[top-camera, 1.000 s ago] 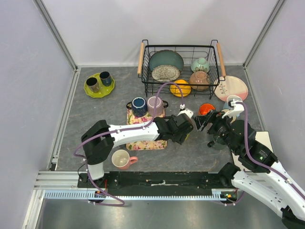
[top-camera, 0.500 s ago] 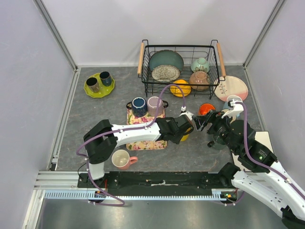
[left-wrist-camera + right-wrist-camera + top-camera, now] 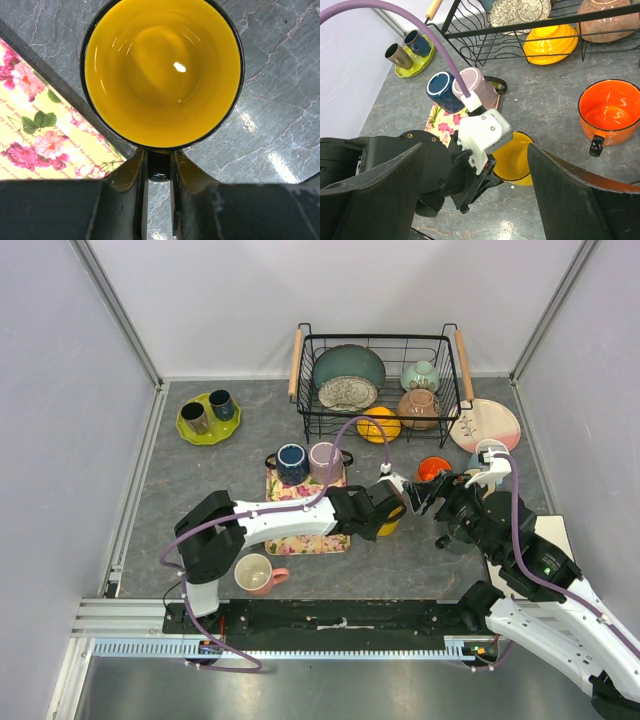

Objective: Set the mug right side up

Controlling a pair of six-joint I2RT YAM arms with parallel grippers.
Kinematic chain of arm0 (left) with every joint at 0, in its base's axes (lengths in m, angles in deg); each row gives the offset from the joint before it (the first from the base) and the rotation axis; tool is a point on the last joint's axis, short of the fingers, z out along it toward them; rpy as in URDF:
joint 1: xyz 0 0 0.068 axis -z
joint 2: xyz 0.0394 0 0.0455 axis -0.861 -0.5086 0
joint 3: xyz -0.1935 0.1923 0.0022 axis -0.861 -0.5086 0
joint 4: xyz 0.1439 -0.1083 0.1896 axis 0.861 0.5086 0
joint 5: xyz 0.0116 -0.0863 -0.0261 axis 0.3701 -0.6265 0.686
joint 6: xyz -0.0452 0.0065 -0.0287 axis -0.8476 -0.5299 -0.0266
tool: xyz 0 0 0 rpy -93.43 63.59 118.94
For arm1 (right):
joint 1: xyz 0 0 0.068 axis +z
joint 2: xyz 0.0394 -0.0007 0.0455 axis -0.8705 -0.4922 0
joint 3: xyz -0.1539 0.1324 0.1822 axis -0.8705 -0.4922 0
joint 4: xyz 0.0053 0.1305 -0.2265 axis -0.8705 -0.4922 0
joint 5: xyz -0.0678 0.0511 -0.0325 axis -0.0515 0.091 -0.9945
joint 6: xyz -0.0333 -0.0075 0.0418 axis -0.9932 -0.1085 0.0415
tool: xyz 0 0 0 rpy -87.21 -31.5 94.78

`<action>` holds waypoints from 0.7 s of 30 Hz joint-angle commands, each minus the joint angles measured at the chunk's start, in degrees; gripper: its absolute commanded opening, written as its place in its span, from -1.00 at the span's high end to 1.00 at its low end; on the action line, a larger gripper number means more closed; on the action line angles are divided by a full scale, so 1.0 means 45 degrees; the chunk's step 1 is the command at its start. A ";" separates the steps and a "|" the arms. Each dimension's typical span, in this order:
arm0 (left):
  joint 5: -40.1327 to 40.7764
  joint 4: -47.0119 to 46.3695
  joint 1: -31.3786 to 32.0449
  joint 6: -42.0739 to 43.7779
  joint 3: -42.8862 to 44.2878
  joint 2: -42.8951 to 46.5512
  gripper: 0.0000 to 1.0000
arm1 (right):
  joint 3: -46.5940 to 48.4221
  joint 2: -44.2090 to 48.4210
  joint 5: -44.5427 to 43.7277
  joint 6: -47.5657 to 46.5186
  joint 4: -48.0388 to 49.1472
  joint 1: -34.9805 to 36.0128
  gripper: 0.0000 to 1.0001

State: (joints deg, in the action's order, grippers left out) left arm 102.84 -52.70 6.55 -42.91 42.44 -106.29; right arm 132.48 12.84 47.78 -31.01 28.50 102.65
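Evidently final step | mug (image 3: 162,70) stood mouth-up on bench (image 3: 280,100) | my left fingers (image 3: 187,175) pinched its handle (image 3: 159,169) | right fingers (image 3: 580,200) spread, empty | next, I judged: keep hold, move mug back without tipping.

**Clearance around the yellow mug (image 3: 390,524)**
- Left: floral mat (image 3: 300,530), edge just beside the mug.
- Near side: left pincer (image 3: 159,160) clamped on the handle, with its arm lying across the mat.
- Right: right pincer (image 3: 476,146) spread wide, close by.
- Far right: orange mug (image 3: 434,469).
- Far side: wire dish basket (image 3: 380,380).
- Passable: bare counter (image 3: 400,565) in front, towards the arm bases.
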 commanded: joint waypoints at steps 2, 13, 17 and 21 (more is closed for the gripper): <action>0.0176 -0.1120 -0.0013 -0.0092 -0.0720 0.1398 0.96 | 0.0207 0.0147 -0.0497 -0.0178 0.0128 -0.0026 -0.78; -0.0076 -0.2584 -0.0481 0.0004 -0.2225 0.4698 0.96 | 0.1360 0.0693 -0.2859 -0.0706 -0.1298 -0.0026 -0.79; -0.1052 -0.2994 -0.0833 0.0102 -0.2206 0.5246 0.96 | 0.1361 0.1083 -0.3426 -0.0491 -0.1729 -0.0026 -0.79; -0.1852 -0.3345 -0.0950 0.0395 -0.2186 0.5521 0.96 | 0.0777 0.1922 -0.3798 -0.0354 -0.1729 -0.0026 -0.79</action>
State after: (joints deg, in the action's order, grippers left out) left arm 98.93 -59.84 2.66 -42.93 31.73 -84.85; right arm 136.90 18.35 34.67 -32.85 21.55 102.65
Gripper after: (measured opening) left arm 0.234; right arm 0.895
